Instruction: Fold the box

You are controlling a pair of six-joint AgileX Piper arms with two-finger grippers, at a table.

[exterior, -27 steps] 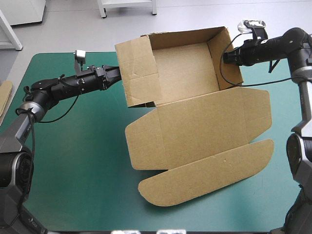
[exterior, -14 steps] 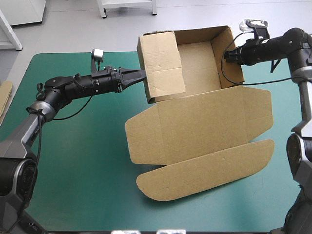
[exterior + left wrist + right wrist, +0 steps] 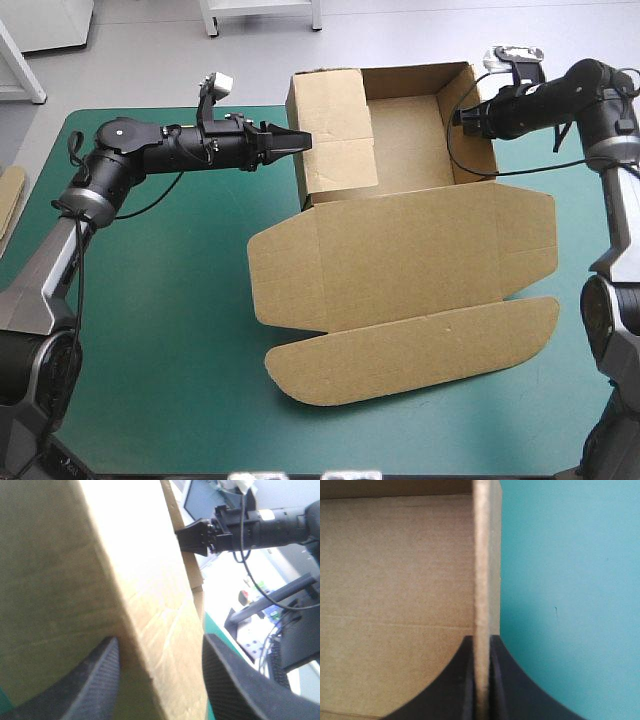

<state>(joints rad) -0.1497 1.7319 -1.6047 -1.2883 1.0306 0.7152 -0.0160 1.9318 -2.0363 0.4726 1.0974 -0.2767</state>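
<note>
**Desk:** Where is the box?

**Photographer:** The brown box (image 3: 400, 240) lies on the teal-green cover (image 3: 150, 330), right of the table's middle. Its open tray sits toward the far edge. The lid (image 3: 420, 250) lies flat on the near side of the tray, and a rounded flap (image 3: 410, 355) lies nearest the robot.

**Desk:** And the walls?

**Photographer:** The far and right walls stand raised. The left wall panel (image 3: 335, 130) is up too, leaning in over the tray's floor.

**Desk:** Who has hold of it?

**Photographer:** Only the right arm. The left gripper (image 3: 300, 141) reaches in from the left, its black fingers astride that left panel. In the left wrist view (image 3: 161, 645) the board is between them, but they are still open. The right gripper (image 3: 462, 116) is at the right wall. In its own view (image 3: 481, 640) the fingers are nearly together, pinching the wall's thin edge, with the tray's inside on one side and the cover (image 3: 570, 580) on the other.

**Desk:** Anything else on the table?

**Photographer:** A strip of more board (image 3: 10, 195) shows at the left edge, well apart from the box.
</note>
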